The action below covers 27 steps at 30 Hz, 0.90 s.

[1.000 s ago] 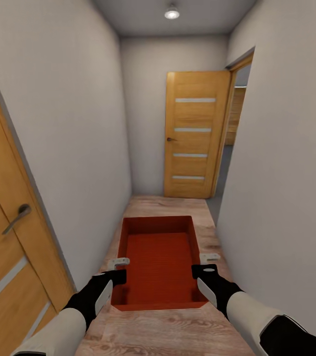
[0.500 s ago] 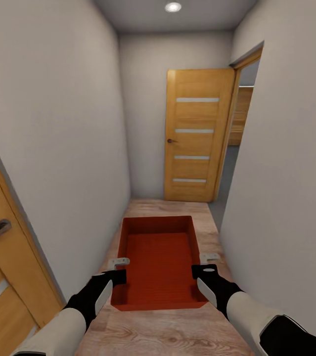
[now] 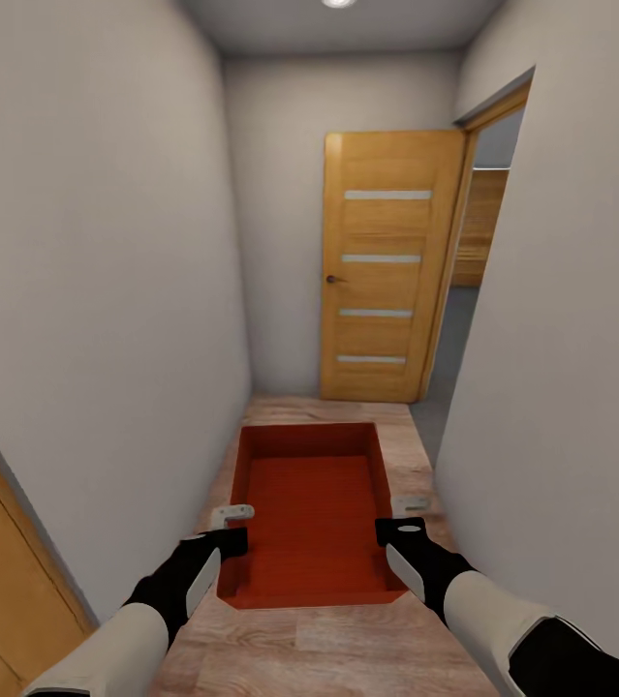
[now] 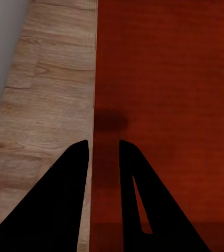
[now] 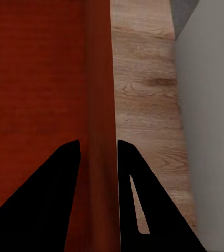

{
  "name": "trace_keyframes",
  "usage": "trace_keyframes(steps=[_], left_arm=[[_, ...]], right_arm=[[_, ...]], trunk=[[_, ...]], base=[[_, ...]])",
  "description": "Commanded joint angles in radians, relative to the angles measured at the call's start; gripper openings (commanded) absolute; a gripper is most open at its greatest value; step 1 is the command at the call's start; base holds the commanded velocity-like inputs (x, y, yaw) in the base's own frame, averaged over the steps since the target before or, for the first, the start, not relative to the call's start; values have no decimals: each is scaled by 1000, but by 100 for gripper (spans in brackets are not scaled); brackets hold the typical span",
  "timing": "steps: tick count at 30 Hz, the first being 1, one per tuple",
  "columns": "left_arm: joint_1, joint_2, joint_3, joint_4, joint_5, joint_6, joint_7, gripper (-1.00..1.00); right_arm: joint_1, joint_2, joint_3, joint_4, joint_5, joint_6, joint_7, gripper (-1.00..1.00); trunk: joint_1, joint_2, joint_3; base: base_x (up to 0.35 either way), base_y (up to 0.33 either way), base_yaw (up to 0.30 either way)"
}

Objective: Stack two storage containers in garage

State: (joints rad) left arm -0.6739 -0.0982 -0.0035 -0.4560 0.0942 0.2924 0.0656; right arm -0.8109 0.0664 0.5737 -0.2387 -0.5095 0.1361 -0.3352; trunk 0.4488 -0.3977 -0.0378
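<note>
Scene: a narrow white-walled hallway with a wood floor (image 3: 348,658); an open door (image 3: 386,266) stands ahead, beside a doorway on the right.
Box: one orange-red container (image 3: 314,503) is carried level out in front of the robot, between both arms.
Left gripper (image 3: 229,528): pinched on the box's left wall, one finger on each face.
Right gripper (image 3: 401,518): clamped likewise on the right wall.
Doing it well: keep both grips level and matched, hold the box centred between the walls, and swing wide into the doorway, judging by how tight the passage looks.
</note>
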Motion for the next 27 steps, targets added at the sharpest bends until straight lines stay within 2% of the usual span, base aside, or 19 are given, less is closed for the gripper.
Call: trace_keyframes(steps=[1, 8, 27], left_arm=[[0, 3, -9, -1, -21, 8, 14, -100], [0, 4, -9, -1, -21, 8, 13, -100], [0, 5, -9, -1, -21, 8, 13, -100]], right_arm=[[-2, -5, -4, -2, 16, 8, -10, -100], [-2, -5, -4, -2, 16, 8, -10, -100], [-2, -5, -4, -2, 16, 8, -10, -100]], trunk=[[1, -2, -2], [1, -2, -2], [1, -2, -2]], base=[[323, 0, -206], [323, 0, -169], [323, 0, -5]])
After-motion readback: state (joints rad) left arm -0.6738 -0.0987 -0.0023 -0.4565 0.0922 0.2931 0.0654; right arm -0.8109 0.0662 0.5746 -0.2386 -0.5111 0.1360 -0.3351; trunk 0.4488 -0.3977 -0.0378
